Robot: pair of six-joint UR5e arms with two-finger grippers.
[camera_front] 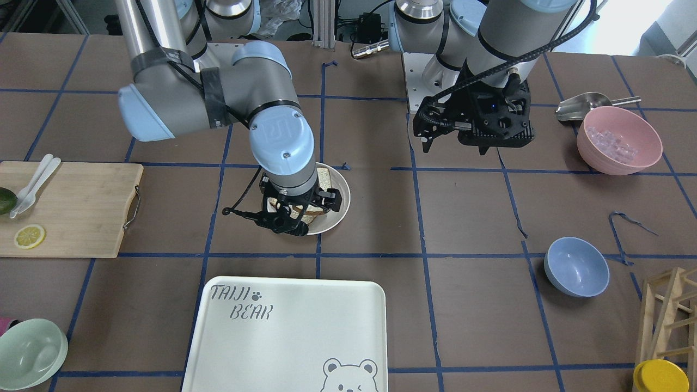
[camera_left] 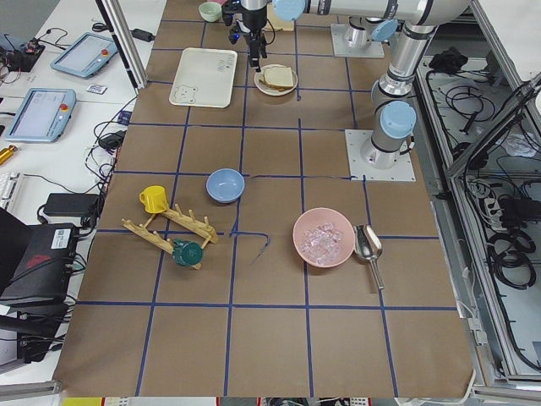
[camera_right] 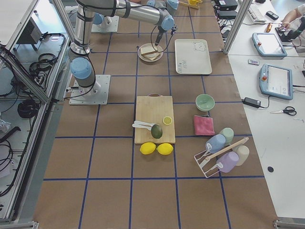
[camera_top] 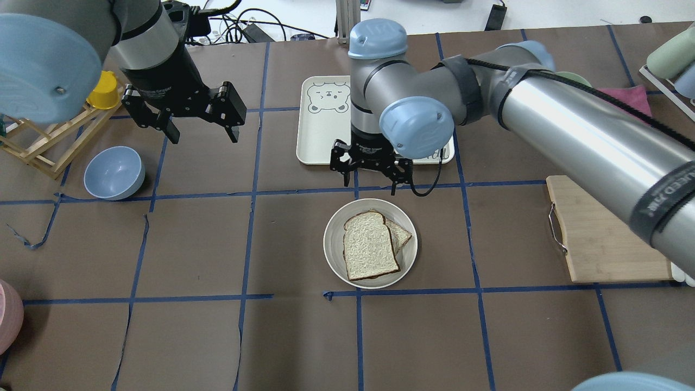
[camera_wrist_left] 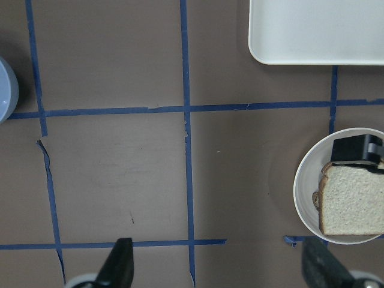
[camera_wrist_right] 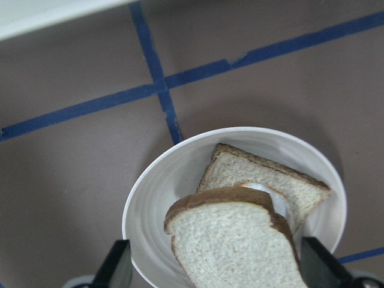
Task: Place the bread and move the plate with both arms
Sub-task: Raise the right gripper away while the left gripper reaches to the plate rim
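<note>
The plate [camera_top: 334, 239] sits at the table's middle, and also shows in the front view [camera_front: 340, 201]. The plain bread [camera_top: 369, 247] lies flat on it, on top of a second slice [camera_top: 403, 233] with a bit of white egg showing between them [camera_wrist_right: 264, 191]. My right gripper [camera_top: 371, 185] hangs open and empty just above the plate's far rim. In its wrist view the bread [camera_wrist_right: 234, 240] lies between the open fingers [camera_wrist_right: 120, 267]. My left gripper [camera_top: 203, 136] is open and empty, raised well to the left of the plate. Its wrist view shows the plate [camera_wrist_left: 306, 198] at the right edge.
The white bear tray [camera_top: 317, 130] lies just beyond the plate, behind my right gripper. A blue bowl [camera_top: 114, 172] and a wooden rack [camera_top: 38, 141] with a yellow cup [camera_top: 103, 89] are at the left. A cutting board [camera_top: 597, 239] is at the right. A pink bowl [camera_front: 619, 140] stands near the left arm.
</note>
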